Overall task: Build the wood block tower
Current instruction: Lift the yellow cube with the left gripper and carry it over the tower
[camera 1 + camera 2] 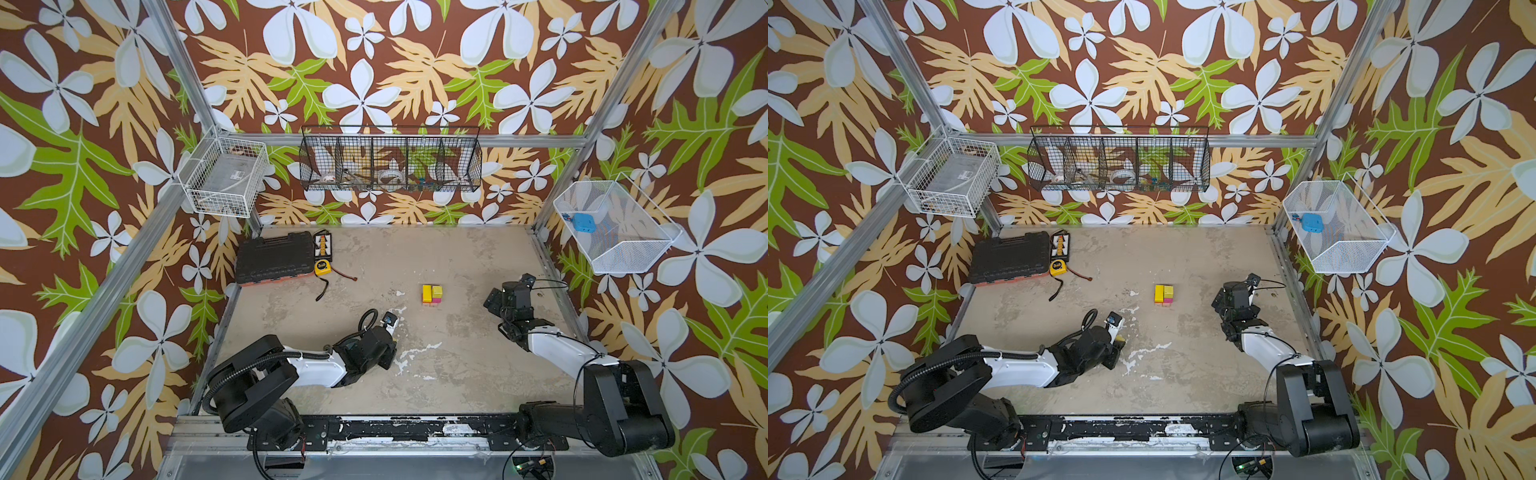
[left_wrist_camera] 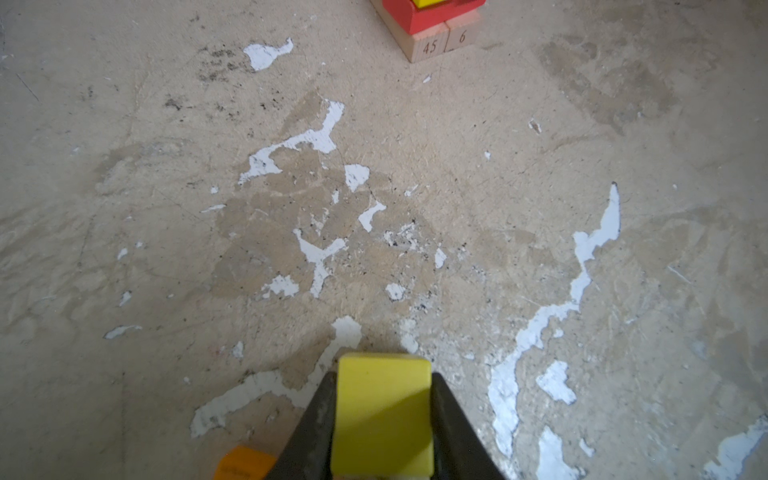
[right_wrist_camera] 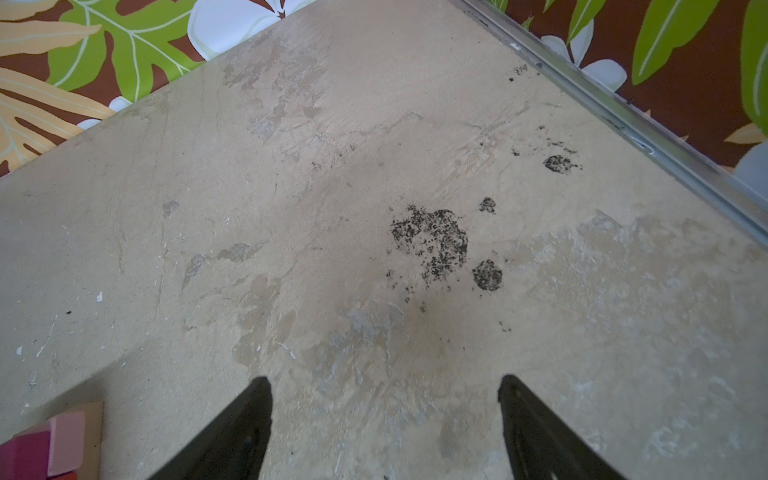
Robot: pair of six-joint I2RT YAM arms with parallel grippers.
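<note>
The tower (image 1: 432,294) (image 1: 1163,294) is a small stack at the middle of the table, showing yellow, yellow-green and magenta tops in both top views. Its red block and numbered tan planks (image 2: 432,43) show in the left wrist view, its pink and magenta corner (image 3: 54,444) in the right wrist view. My left gripper (image 2: 382,374) is shut on a yellow-green block (image 2: 382,415), low over the table, left of and nearer than the tower. An orange block (image 2: 243,461) lies beside it. My right gripper (image 3: 385,381) (image 1: 494,301) stands open and empty, right of the tower.
A black tool case (image 1: 274,257) and a yellow tape measure (image 1: 323,267) lie at the back left. Wire baskets hang on the walls: white (image 1: 224,176), black (image 1: 390,160), white mesh (image 1: 615,226). A metal rail (image 3: 623,120) edges the table.
</note>
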